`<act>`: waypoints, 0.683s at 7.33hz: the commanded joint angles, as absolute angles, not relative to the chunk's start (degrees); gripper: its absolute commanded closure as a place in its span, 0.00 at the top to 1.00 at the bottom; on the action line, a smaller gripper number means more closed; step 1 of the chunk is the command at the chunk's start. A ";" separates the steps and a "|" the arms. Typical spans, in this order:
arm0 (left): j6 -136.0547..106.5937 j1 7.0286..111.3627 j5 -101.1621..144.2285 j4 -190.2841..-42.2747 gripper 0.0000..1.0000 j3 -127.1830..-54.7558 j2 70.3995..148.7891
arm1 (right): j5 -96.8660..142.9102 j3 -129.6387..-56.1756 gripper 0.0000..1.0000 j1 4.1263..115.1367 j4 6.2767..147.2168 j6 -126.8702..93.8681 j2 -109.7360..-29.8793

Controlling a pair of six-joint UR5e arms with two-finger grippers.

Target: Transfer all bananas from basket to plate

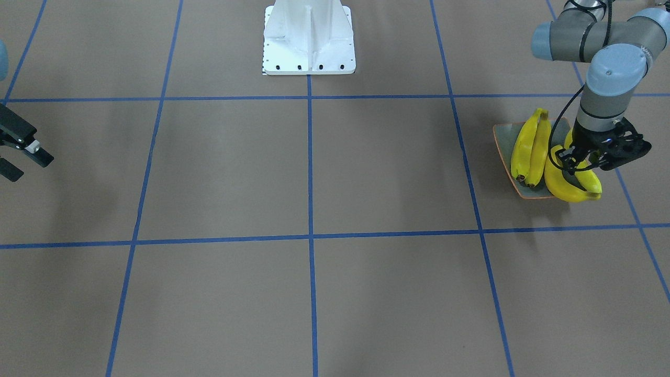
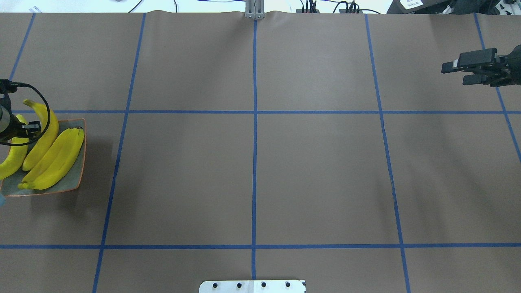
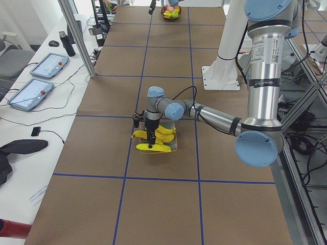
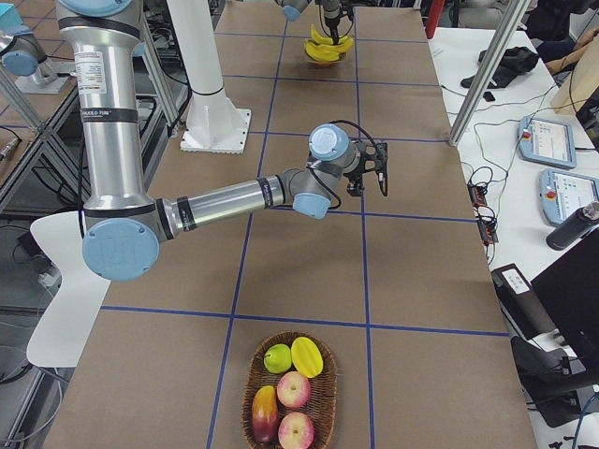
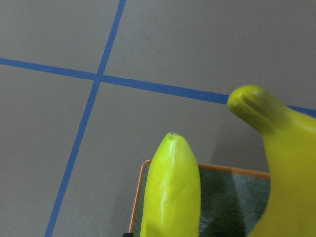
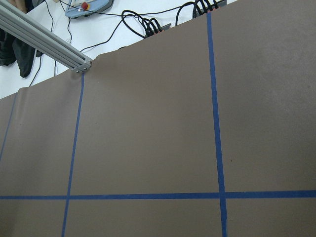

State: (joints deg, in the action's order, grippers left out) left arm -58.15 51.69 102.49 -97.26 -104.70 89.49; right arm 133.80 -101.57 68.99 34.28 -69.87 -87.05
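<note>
**Fig.** Two-arm rig at a brown paper-covered surface w/ a blue tape grid; white robot base at mid-edge.

**Task items.** Four bright-yellow curved bananas lie on the square grey-green glossy plate w/ a thin orange rim, at the left end of the surface. Two bananas lie side by side, touching, on the plate's half toward the surface ctr. The other two lie on the outer half, one w/ its tip past the plate's far rim.

**L arm.** Upper link upright, elbow low, forearm stretched level over the surface. The wrist is bent down so the left gripper points steeply down over the outer pair. Its jaws straddle one banana; they are opening to release it. L wrist view: one banana tip at ctr, a second at right, the plate's corner beneath.

**R arm.** Same low-elbow pose, forearm level, reaching over the right end of the surface, well apart from the plate. The right gripper hangs above the paper, jaws released and spread apart, pointing toward the surface ctr.

**Other.** An oval woven wicker basket sits at the right end, holding red apples, a green apple and a yellow fruit.
</note>
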 commanded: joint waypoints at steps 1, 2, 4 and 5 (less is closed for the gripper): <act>-57.92 51.94 102.92 -96.77 0.78 -107.99 89.39 | 133.51 -101.60 1.00 69.08 34.28 -69.87 -87.19; -57.83 51.94 103.01 -93.90 0.78 -110.89 89.47 | 133.42 -101.51 1.00 69.00 34.28 -69.87 -87.19; -56.09 52.20 103.18 -88.43 0.78 -117.92 89.73 | 133.59 -101.51 1.00 69.08 34.19 -69.79 -88.23; -53.46 52.56 104.75 -88.33 0.80 -121.34 89.30 | 133.85 -101.43 1.00 70.47 34.10 -68.83 -89.11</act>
State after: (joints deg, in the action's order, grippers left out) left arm -56.00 52.19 103.50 -89.32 -117.19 89.56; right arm 133.60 -101.49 69.42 34.20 -69.59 -88.11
